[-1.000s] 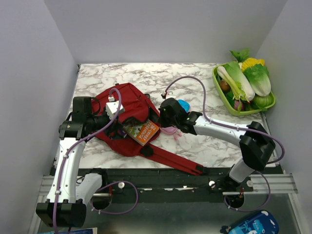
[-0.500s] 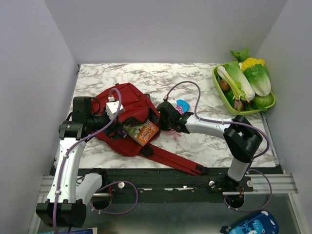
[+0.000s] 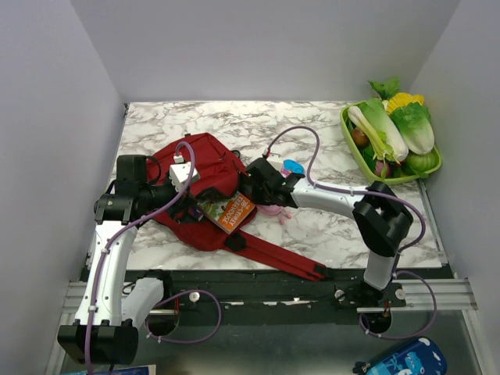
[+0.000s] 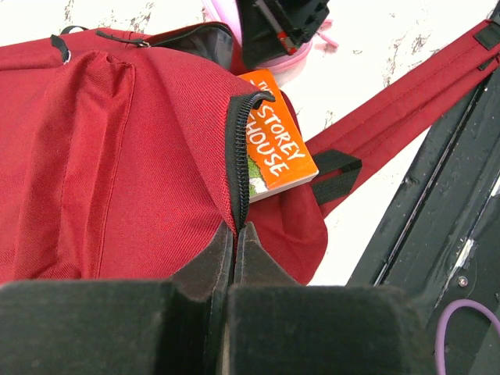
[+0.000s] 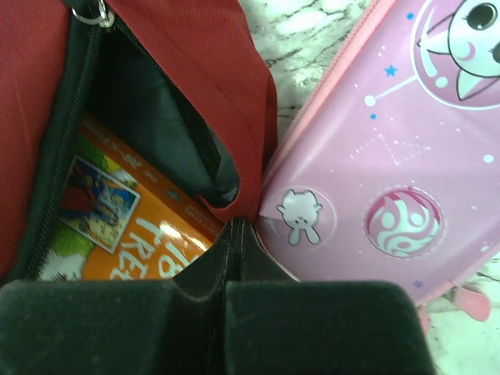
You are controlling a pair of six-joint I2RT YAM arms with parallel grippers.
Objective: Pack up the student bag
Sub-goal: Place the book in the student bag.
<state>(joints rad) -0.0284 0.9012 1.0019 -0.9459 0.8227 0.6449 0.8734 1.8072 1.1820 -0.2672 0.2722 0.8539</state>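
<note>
The dark red student bag [image 3: 209,166] lies on the marble table with its opening facing right. An orange book [image 3: 233,212] sticks out of the opening; it also shows in the left wrist view [image 4: 278,150] and inside the bag in the right wrist view [image 5: 117,230]. My left gripper [image 4: 235,227] is shut on the bag's zipper edge [image 4: 237,156]. My right gripper [image 5: 239,223] is shut on the red fabric lip of the opening [image 5: 234,117]. The pink cartoon pencil case [image 5: 391,156] lies against that gripper's right side, outside the bag.
A green tray [image 3: 352,142] of toy vegetables stands at the back right. A small blue object [image 3: 294,166] lies behind my right arm. The bag's red strap [image 3: 281,258] runs to the table's front edge. A black rail [image 4: 445,203] borders the near edge.
My right arm has lowered its gripper at the bag's opening. My left arm and the bag have stayed in place.
</note>
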